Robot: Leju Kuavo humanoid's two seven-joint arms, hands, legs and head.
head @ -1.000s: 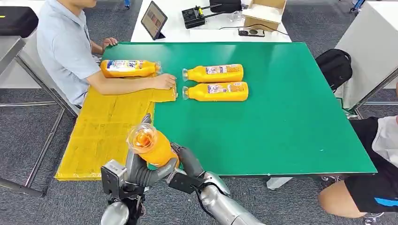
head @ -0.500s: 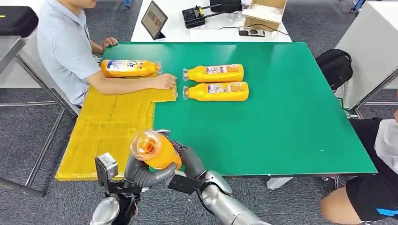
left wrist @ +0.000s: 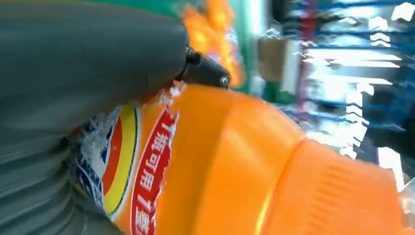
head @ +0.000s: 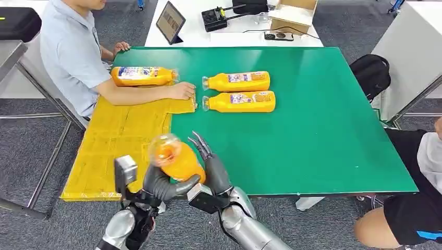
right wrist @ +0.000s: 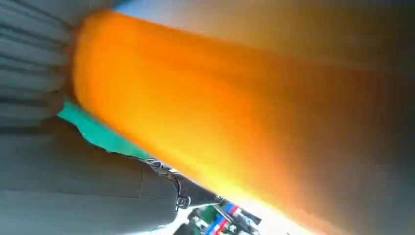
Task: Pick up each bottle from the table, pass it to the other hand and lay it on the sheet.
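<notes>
The green tabletop point(head: 323, 130) carried the yellow sheet point(head: 120, 146) along one side, a person's hand point(head: 182, 90) resting on it. At the tabletop's near edge, over the sheet's border, the orange bottle point(head: 174, 159) hung mid-handover. The left hand point(head: 159, 186) wrapped it; the right hand point(head: 211, 166) touched it, fingers splayed. Best move, I judged: let the right slip off only once the left's grip was firm.

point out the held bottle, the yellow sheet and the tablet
held bottle point(head: 177, 161), head view, orange body
yellow sheet point(head: 114, 140), head view, bare middle
tablet point(head: 170, 22), head view, screen
</notes>
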